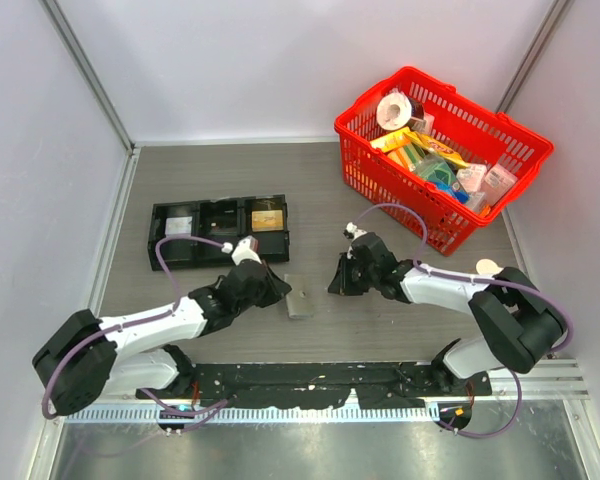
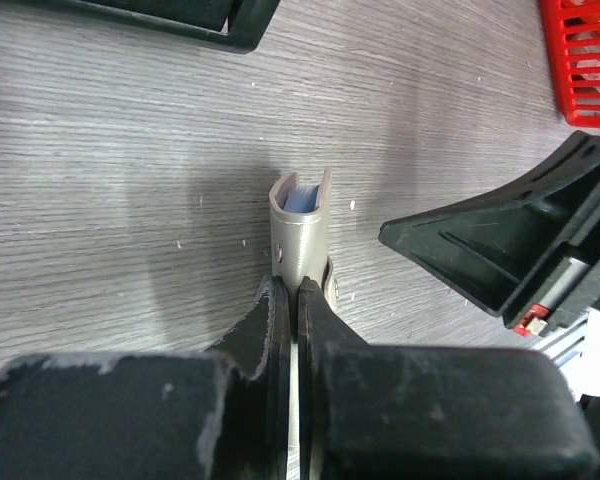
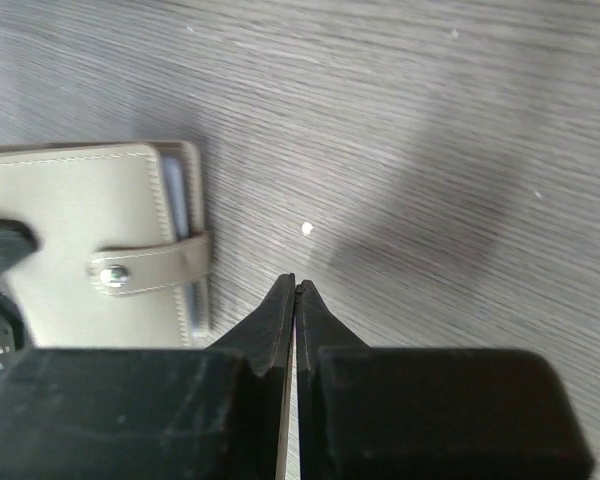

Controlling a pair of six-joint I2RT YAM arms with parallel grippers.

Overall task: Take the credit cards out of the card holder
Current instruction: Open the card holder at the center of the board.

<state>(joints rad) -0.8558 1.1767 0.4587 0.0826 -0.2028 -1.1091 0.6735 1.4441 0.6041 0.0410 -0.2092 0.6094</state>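
Card holder (image 1: 300, 300) is held tilted above the surface (image 1: 310, 190) between the arms, strap (image 3: 145, 265) snapped shut, long axis running away from the bases. Left claw (image 2: 298, 295) is clenched on its edge. Right claw (image 3: 295, 290) is clenched empty, with the holder just to its left.

No lettering can be read anywhere. The packets (image 1: 408, 150) in the red basket (image 1: 365, 165), well beyond the right tool (image 1: 336, 284), carry coloured print that is too small to make out. The pale card (image 1: 178, 225) in the black tray (image 1: 154, 238), beyond the left tool (image 1: 280, 292), shows only blurred marks.
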